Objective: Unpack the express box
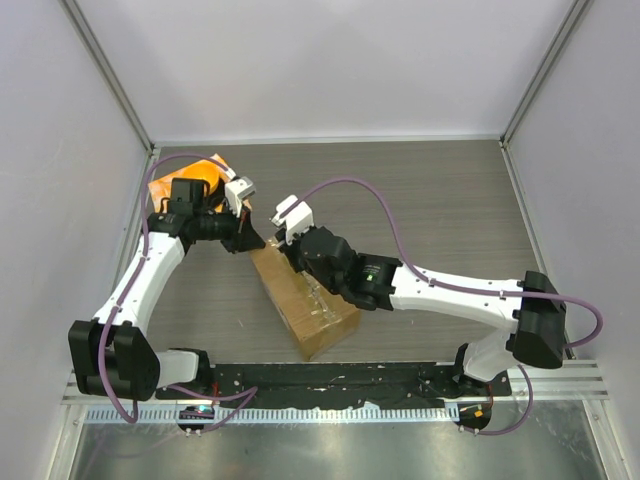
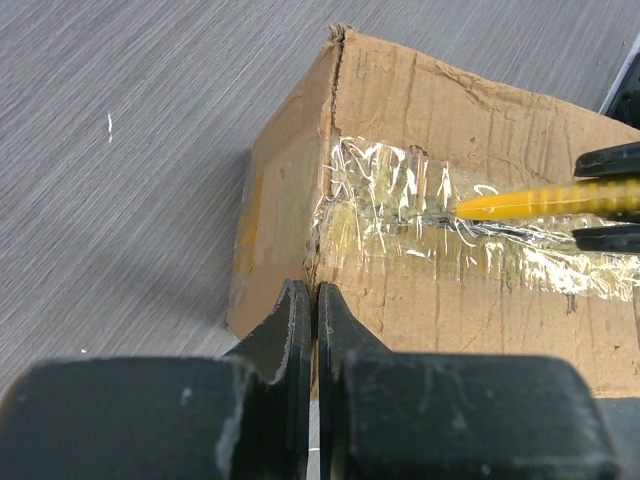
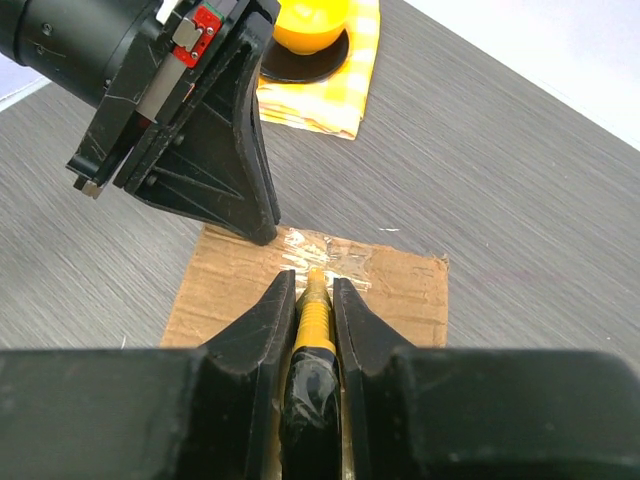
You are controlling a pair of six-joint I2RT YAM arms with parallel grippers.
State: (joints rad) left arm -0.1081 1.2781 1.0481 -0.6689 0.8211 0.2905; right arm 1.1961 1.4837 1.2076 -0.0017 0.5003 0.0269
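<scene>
- Top view: the box (image 1: 305,300) lies flat on the table (image 1: 450,200), just ahead of the arm bases. Its long axis runs diagonally, with the far end pointing up-left and the near end down-right.
- Both arms meet over the far end. The left gripper (image 1: 255,243) is at that end's edge and the right gripper (image 1: 293,250) is above the lid. From here I cannot judge their fingers. An orange cloth (image 1: 162,186) is half hidden behind the left arm.
- Left wrist view: my left fingers are clenched together with the thin cardboard of the box's end edge between their tips. Crinkled tape (image 2: 400,200) runs along the top seam, and the point of a yellow tool (image 2: 530,203) touches it. The box's right part is cut off.
- Right wrist view: the right fingers clamp the yellow tool, which lines up with the box's length. They hide the box's near part. A round orange thing (image 3: 305,25) sits on the cloth beyond.
</scene>
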